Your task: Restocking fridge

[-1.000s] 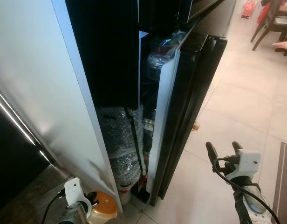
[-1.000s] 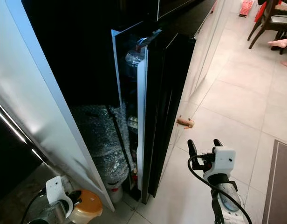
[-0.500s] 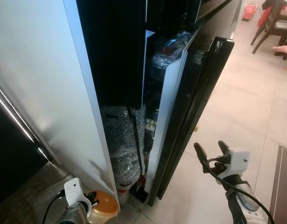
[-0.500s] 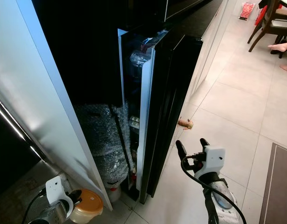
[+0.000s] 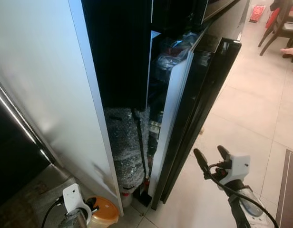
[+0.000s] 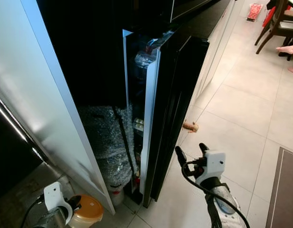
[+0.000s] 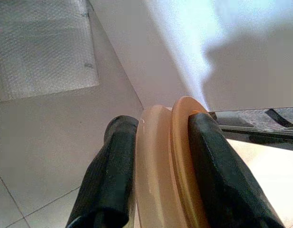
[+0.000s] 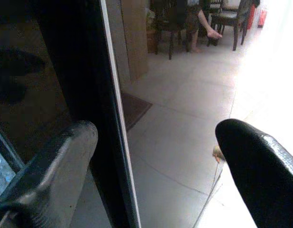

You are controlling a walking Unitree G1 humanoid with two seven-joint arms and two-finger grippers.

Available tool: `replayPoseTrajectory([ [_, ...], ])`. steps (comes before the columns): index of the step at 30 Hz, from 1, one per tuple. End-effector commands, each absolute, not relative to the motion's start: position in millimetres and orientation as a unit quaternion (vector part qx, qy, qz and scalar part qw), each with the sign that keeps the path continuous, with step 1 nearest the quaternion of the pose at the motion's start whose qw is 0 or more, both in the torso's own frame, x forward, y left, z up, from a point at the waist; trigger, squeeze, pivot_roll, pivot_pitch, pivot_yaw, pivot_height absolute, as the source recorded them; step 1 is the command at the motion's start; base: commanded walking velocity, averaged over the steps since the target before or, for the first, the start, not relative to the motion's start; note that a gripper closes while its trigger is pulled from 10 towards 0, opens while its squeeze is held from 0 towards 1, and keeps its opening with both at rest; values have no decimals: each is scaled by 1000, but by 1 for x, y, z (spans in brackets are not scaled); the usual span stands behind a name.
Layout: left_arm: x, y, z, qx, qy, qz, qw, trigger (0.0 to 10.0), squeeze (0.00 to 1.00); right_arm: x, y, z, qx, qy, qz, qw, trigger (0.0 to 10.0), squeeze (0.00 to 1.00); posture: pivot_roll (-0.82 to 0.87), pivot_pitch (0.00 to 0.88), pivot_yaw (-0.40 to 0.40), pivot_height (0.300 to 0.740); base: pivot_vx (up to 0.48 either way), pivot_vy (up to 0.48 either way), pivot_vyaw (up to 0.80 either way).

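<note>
Since the earlier frames the right gripper [image 5: 209, 157] has moved toward 9 o'clock, closer to the black fridge door [image 5: 199, 95]; its jaws stand wide apart and hold nothing. In the right wrist view the door's edge [image 8: 111, 114] lies between the two black fingers [image 8: 51, 166], nearer to one of them, though contact cannot be told. The door stands ajar, and the opening at 12 o'clock shows packed goods [image 5: 172, 52] on the upper shelves and smaller items [image 6: 137, 126] lower down. A bundle in bubble wrap [image 5: 130, 152] sits above the floor at the 10 o'clock side of the gap, beside a pale grey panel [image 5: 46, 90]. The left gripper [image 7: 156, 175] hangs low at 7 o'clock, its jaws clamped on a tub with an orange lid [image 5: 104, 213], one finger pressed to each face. The tiled floor [image 5: 246, 104] runs toward 2 o'clock, where chair legs [image 5: 275, 28] and a person's foot [image 5: 290, 49] appear. A small brown object [image 6: 190, 126] lies on the tiles just beyond the door.
</note>
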State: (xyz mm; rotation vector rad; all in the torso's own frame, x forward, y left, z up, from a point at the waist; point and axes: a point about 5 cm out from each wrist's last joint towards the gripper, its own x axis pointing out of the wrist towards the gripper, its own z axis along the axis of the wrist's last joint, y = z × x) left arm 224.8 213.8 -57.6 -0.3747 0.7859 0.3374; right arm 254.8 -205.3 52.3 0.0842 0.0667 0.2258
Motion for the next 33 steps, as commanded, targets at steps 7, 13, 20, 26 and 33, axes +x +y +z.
replayPoseTrajectory([
  [7,214,219,-63,-179,384,168,890,10000,0,267,-200,60,26,22,119,992,10000,0,-190,0,-18,740,0,0,0],
  [13,209,221,-65,-168,391,158,891,10000,0,276,-194,65,11,10,124,992,10000,0,-213,0,1,740,0,0,0],
  [20,207,222,-66,-167,388,153,893,10000,0,282,-208,67,-29,5,60,998,10000,0,-199,0,-7,740,0,0,0],
  [26,207,222,-66,-167,388,152,894,10000,0,283,-210,67,-32,2,54,998,10000,0,-199,0,-7,740,0,0,0],
  [33,206,223,-66,-165,392,152,892,10000,0,286,-230,68,-65,2,-40,997,10000,0,-198,14,-7,740,0,0,0],
])
